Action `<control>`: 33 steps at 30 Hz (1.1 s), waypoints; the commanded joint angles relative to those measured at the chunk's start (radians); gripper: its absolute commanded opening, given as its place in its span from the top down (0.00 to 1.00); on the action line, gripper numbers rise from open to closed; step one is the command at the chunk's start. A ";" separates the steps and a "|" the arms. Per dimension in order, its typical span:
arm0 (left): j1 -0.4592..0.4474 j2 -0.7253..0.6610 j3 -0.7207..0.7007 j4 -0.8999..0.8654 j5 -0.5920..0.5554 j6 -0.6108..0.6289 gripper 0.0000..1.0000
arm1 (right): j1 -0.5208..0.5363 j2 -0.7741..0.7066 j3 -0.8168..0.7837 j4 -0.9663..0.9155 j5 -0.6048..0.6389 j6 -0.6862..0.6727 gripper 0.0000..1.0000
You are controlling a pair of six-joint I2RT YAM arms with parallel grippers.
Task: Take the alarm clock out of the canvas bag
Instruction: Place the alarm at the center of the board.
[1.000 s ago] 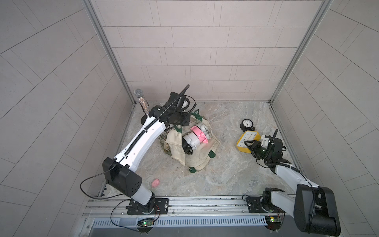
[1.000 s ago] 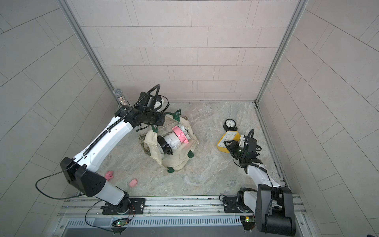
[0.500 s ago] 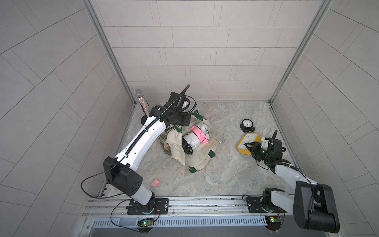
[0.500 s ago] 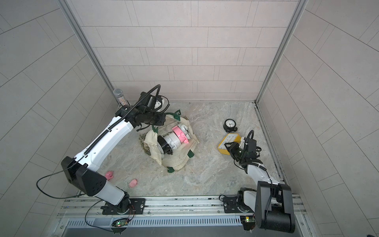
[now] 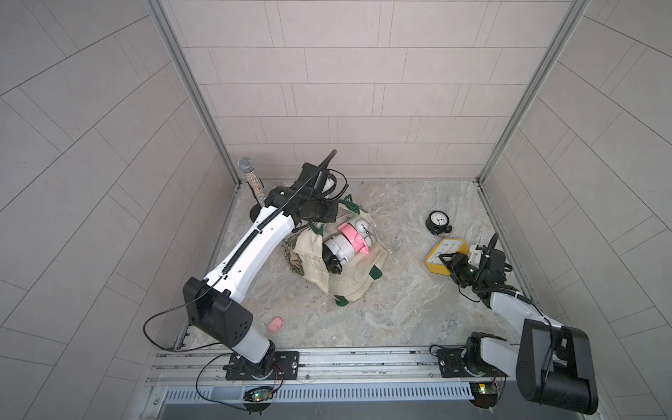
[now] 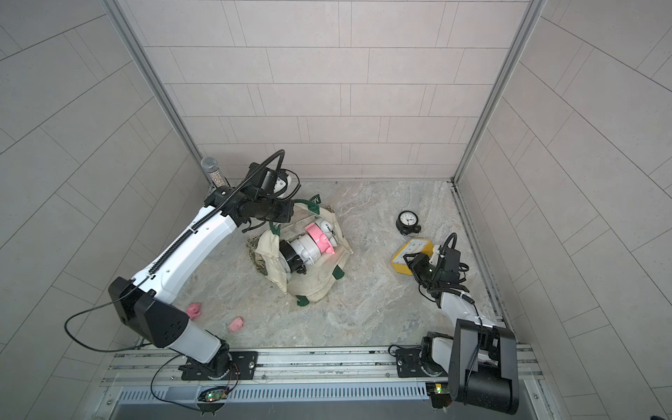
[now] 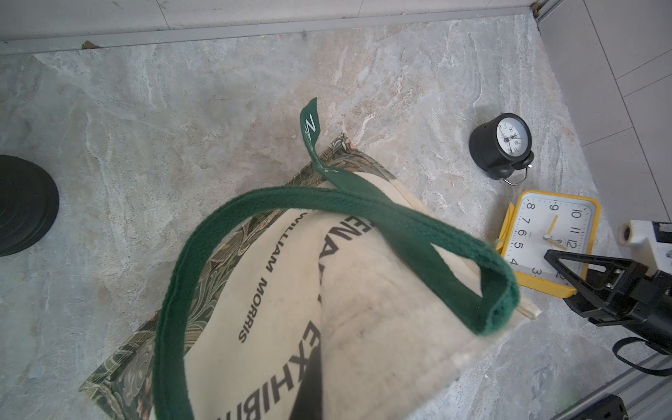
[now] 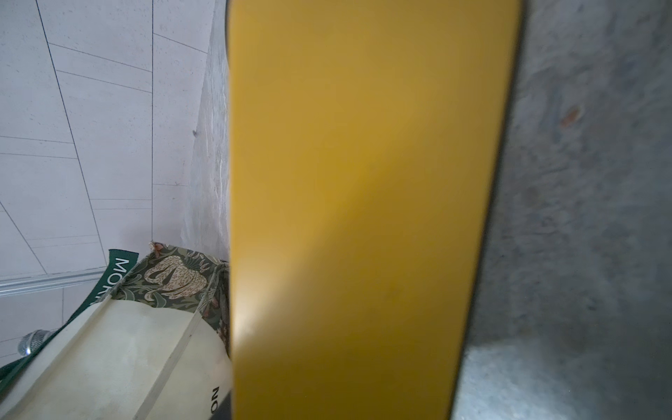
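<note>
On the marble floor, right of centre, the yellow alarm clock [image 5: 446,250] lies outside the canvas bag [image 5: 349,287], well apart from it, face up and slightly tilted. The right claw [image 5: 451,262] is at the clock's near edge. In the left wrist view one black finger [image 7: 582,267] crosses the corner of the dial, and in the right wrist view the clock's yellow side [image 8: 363,218] fills the space between the jaws. The jaws stand partly apart astride the clock; whether they press on it cannot be determined.

The bag lies slumped mid-floor with its mouth open upward. Inside it are a pink clock [image 5: 350,235] and a white clock [image 5: 340,249], touching each other. The left claw [image 5: 332,215] is closed at the bag's far edge, by the green handle [image 7: 327,203], which stands up in a loop. What it grips is hidden.

A round black clock [image 5: 438,222] stands on the floor just beyond the yellow one, apart from it.
</note>
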 commanded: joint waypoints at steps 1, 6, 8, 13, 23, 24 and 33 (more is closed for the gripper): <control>0.002 -0.009 0.042 0.060 0.019 -0.013 1.00 | -0.018 -0.025 -0.008 -0.011 -0.008 -0.029 0.44; 0.003 -0.001 0.047 0.056 0.024 -0.013 1.00 | -0.044 -0.047 -0.006 -0.041 -0.003 -0.059 0.29; 0.002 0.000 0.049 0.055 0.025 -0.015 1.00 | -0.057 -0.058 -0.001 -0.070 0.008 -0.072 0.25; 0.003 0.001 0.056 0.048 0.025 -0.012 1.00 | -0.071 -0.080 0.014 -0.137 0.051 -0.111 0.21; 0.008 -0.014 0.061 0.038 0.005 0.005 1.00 | -0.095 -0.078 0.012 -0.158 0.062 -0.128 0.21; 0.008 -0.011 0.062 0.037 0.006 0.006 1.00 | -0.096 -0.078 0.011 -0.158 0.065 -0.129 0.20; 0.008 -0.009 0.058 0.032 0.015 0.004 1.00 | -0.126 -0.054 0.002 -0.164 0.072 -0.137 0.20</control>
